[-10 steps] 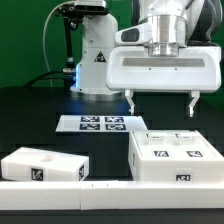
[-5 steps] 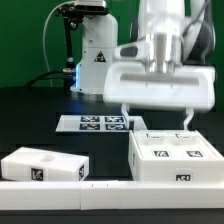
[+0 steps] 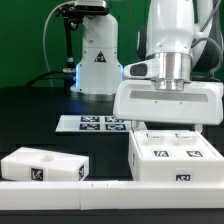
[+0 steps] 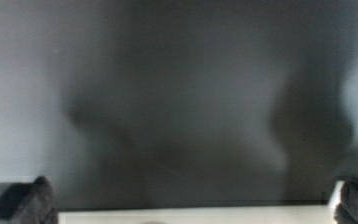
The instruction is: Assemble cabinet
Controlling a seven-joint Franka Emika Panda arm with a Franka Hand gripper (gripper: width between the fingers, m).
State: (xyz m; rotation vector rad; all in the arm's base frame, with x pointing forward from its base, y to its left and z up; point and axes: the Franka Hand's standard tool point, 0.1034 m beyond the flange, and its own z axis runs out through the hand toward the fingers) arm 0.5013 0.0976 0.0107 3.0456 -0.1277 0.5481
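While the gripper (image 3: pixel 170 125) sits lower than before, jaws wide apart, the lower-right cabinet box (image 3: pixel 175 157) hides its fingertips.

The glossy white arm (image 3: pixel 172 30) carries a silver wrist collar (image 3: pixel 172 68), a broad white boxy gripper (image 3: pixel 168 126) and dark fingertips (image 4: pixel 16 200).

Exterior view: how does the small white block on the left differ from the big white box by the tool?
The block is lower and smaller than the box. The block shows two tags; the box shows more. The open tool is behind the box, not the block. Both are white and rest on the black table.
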